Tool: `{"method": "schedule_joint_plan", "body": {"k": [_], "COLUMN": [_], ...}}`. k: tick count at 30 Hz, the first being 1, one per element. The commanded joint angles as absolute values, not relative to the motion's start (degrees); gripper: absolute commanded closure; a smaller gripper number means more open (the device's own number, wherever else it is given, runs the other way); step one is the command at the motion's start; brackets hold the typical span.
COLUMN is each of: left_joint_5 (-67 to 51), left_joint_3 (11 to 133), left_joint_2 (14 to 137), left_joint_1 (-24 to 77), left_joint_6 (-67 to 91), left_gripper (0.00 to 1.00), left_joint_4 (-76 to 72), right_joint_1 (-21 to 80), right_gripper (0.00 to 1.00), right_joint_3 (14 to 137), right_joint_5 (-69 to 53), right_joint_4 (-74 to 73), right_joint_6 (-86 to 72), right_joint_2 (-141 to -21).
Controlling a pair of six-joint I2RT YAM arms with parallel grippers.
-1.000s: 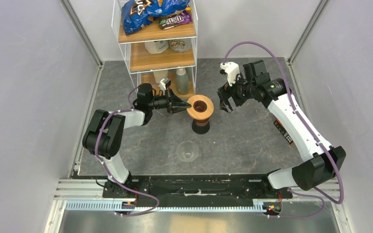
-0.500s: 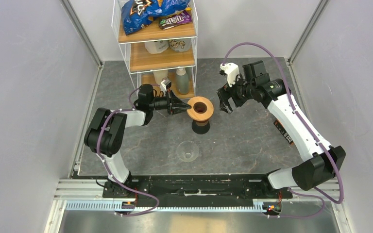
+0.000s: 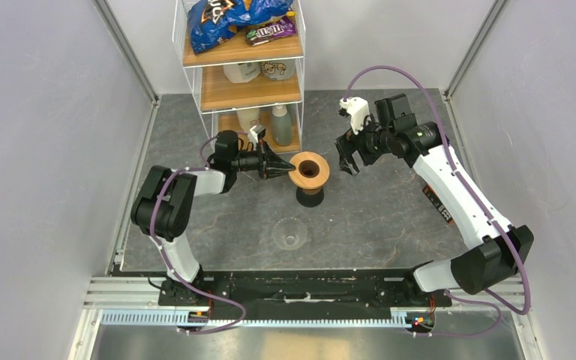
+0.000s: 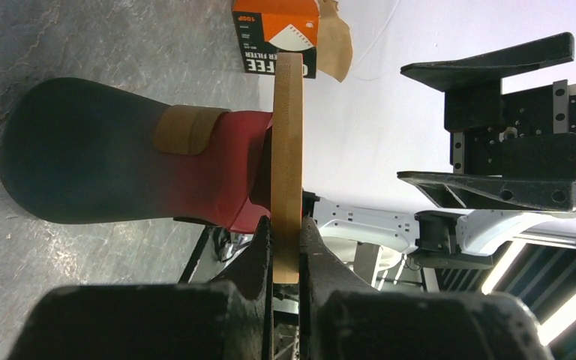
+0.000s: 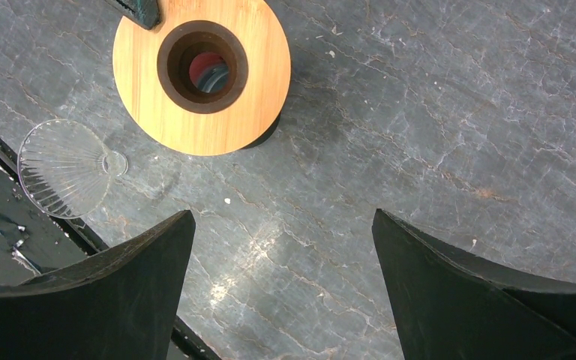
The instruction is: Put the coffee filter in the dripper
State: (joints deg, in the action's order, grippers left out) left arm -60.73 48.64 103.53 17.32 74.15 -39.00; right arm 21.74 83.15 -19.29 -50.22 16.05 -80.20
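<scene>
Left tool (image 4: 285, 251): clenched on the wooden rim of the dripper (image 4: 157, 172). Overhead, the dripper sits at its 3 o'clock, touching.
Right tool (image 5: 283, 217): spread wide, holding nothing, hovering over the bench (image 5: 435, 135). Overhead, the dripper lies near, at its 9 o'clock.
Dripper axis: upright, mouth up.
Coffee filter (image 4: 336, 46): a tan paper edge beside the packet (image 4: 274, 37), at 12 o'clock in the left wrist view, beyond the dripper and well apart from it. We judge the free right arm better placed to fetch it.
Hidden: the filter is mostly cut off, and we cannot find it overhead. We cannot tell whether the brown lining inside the ring is paper.
Nearby: a clear ribbed glass cone (image 5: 64, 178) lies apart on the bench.
</scene>
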Motion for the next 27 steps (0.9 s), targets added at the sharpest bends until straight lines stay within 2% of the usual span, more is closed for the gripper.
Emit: {"method": "schedule_joint_plan", "body": {"k": [1,19,23,24,25,26,27], "left_joint_5": [-62.78,-62.41,-61.9,-61.65,-61.41,-61.14,-61.13], "left_joint_3": [51.06,52.73,52.39,52.26,52.08,51.92,51.66], "left_joint_2": [104.04,102.46,101.66,101.26,100.73,100.21,99.3], "left_joint_1": [16.85,15.91,15.61,15.36,14.89,14.39,13.65], "left_joint_6": [69.52,63.17,61.35,60.86,60.46,59.75,59.02], "left_gripper": [0.89,0.58,0.44,0.36,0.33,0.22,0.2], "left_joint_4": [-35.43,-25.4,-22.95,-22.17,-21.38,-20.63,-19.78], "right_joint_1": [21.52,21.5,21.53,21.49,21.47,21.45,21.52], "right_gripper": [0.03,0.03,0.03,0.03,0.03,0.03,0.03], "right_joint_3": [83.14,83.6,83.67,83.67,83.82,83.93,84.07], "right_joint_5": [-19.95,-20.3,-20.19,-20.13,-20.13,-20.04,-20.04], "right_joint_4": [-49.29,-49.87,-49.92,-49.92,-49.92,-49.99,-50.05], "right_joint_6": [16.28,16.35,16.3,16.22,16.1,15.94,15.79], "right_joint_2": [-78.93,-78.67,-78.57,-78.57,-78.5,-78.41,-78.25]}}
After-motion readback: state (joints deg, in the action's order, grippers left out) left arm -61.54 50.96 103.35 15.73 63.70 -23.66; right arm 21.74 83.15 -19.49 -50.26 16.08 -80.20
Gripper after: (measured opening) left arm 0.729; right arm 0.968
